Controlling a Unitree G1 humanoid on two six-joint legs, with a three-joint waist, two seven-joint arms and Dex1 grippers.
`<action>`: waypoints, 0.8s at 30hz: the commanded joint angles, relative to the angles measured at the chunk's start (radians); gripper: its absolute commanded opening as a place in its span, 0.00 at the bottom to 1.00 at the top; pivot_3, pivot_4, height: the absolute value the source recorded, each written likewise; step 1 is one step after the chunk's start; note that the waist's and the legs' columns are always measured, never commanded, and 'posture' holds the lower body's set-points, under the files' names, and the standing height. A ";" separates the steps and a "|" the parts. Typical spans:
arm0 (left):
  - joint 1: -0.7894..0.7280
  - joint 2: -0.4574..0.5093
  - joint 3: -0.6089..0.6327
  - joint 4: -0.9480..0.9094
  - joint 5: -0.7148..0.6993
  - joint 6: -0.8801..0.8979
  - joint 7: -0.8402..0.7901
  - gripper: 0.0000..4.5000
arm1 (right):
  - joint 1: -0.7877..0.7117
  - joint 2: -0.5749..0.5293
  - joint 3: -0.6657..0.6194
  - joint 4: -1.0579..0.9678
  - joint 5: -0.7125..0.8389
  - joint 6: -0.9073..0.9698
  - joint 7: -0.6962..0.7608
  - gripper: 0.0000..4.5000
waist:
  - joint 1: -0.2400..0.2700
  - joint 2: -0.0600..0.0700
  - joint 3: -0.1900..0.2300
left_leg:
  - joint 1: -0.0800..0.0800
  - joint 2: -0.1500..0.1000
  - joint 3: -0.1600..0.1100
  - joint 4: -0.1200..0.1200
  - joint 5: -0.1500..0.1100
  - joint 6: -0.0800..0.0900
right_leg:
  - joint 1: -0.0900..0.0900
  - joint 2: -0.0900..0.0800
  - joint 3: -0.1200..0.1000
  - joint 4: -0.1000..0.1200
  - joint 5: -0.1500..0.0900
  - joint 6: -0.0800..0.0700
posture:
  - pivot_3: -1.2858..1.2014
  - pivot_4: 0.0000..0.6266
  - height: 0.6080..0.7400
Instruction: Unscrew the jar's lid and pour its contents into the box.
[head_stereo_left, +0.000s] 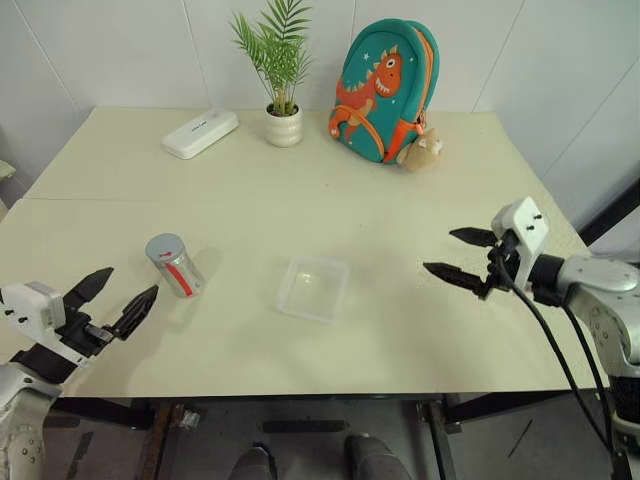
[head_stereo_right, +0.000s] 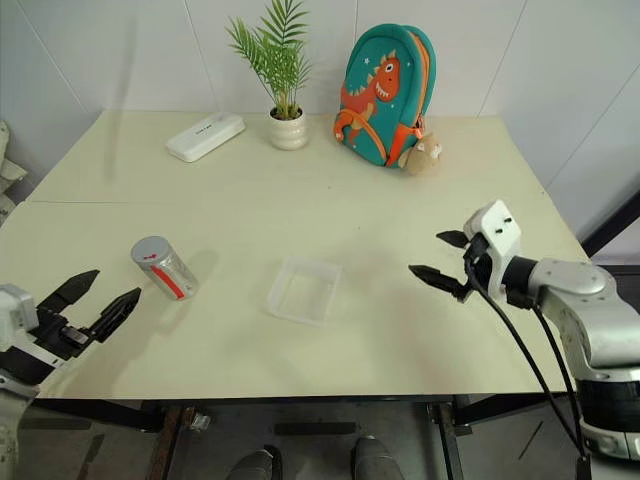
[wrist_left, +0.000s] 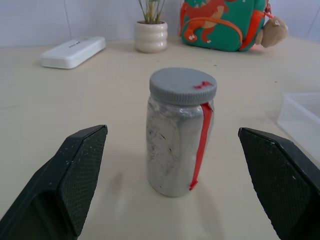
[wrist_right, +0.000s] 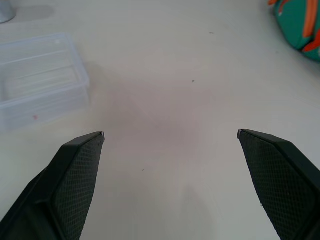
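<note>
A broad, pale cream rectangular table (head_stereo_left: 300, 200) carried everything. At its far edge, against the white wall, a teal fabric backpack (head_stereo_left: 385, 90) printed with an orange dinosaur stood upright, a small tan plush toy (head_stereo_left: 424, 150) hanging at its right side. To the left of the backpack stood a green palm-like plant in a white ribbed pot (head_stereo_left: 284, 125), and further left lay a flat white oblong case (head_stereo_left: 200, 133).

The shallow clear plastic square box (head_stereo_left: 314, 288) with rounded corners sat near the middle of the table's near half, with nothing visible in it. To its left, apart from it, the small silvery-grey cylindrical jar (head_stereo_left: 178, 268) with a red vertical stripe stood upright on the table, its round flat grey lid (wrist_left: 183, 85), marked with a small red spot, seated on top. The contents could not be made out through the jar's wall.

The left gripper (head_stereo_left: 112, 298) hovered at the near left edge of the table, just short of the jar, its two black fingers spread wide and holding nothing. The right gripper (head_stereo_left: 462, 255) hung over the table to the right of the box, well clear of it, its fingers likewise wide apart and empty.
</note>
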 joint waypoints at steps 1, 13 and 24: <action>-0.003 0.009 0.016 -0.033 -0.002 -0.017 0.004 0.99 | -0.022 -0.006 -0.046 -0.032 0.025 -0.029 0.003 1.00 | -0.001 0.000 0.000 | 0.000 0.000 0.000 0.000 0.000 0.000 | 0.000 0.000 0.000 0.000 0.000 0.000 | 0.52 0.24 1.00; 0.001 -0.068 -0.001 -0.112 0.056 -0.068 0.118 0.99 | -0.032 0.015 -0.032 -0.037 0.079 -0.049 0.063 1.00 | 0.004 0.000 0.000 | 0.000 0.000 0.000 0.000 0.000 0.000 | 0.000 0.000 0.001 0.000 0.000 0.000 | 0.52 0.24 1.00; 0.002 -0.285 -0.172 -0.223 0.217 -0.108 0.352 0.99 | -0.062 0.007 -0.003 0.051 0.087 -0.118 0.197 1.00 | 0.022 0.000 0.000 | 0.001 0.000 0.001 0.004 0.000 0.001 | 0.002 0.001 0.002 0.000 0.002 0.003 | 0.52 0.24 1.00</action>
